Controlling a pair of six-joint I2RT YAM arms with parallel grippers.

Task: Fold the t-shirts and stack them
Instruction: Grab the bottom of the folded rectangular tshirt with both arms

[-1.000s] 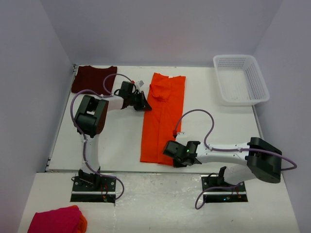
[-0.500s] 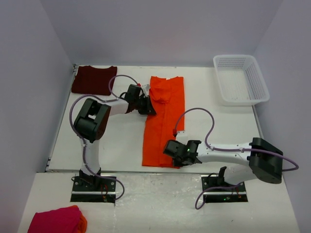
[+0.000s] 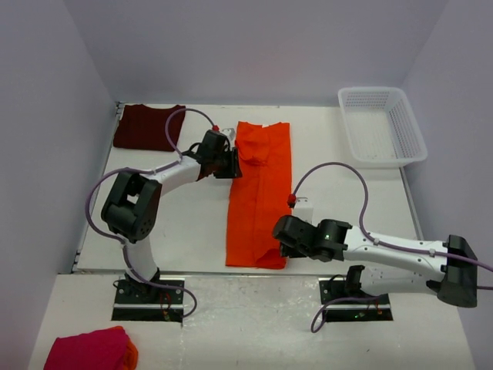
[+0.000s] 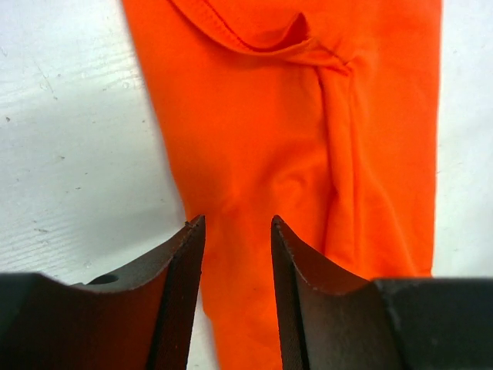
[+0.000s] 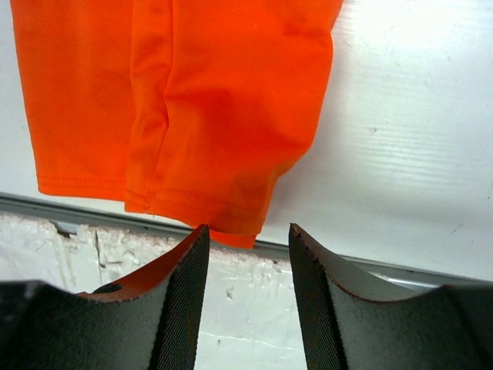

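— What changed?
— I've released both: left tool (image 4: 237,223) and right tool (image 5: 248,229) stand parted, empty. Creased orange shirt (image 3: 258,193), a long folded strip, lies left of the mesh basket (image 3: 371,91); maroon shirt (image 3: 146,126) farther left.

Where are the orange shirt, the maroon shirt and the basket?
orange shirt (image 3: 260,193), top view, middle of the folded cloth
maroon shirt (image 3: 142,127), top view, centre of the cloth
basket (image 3: 406,123), top view, its right wall
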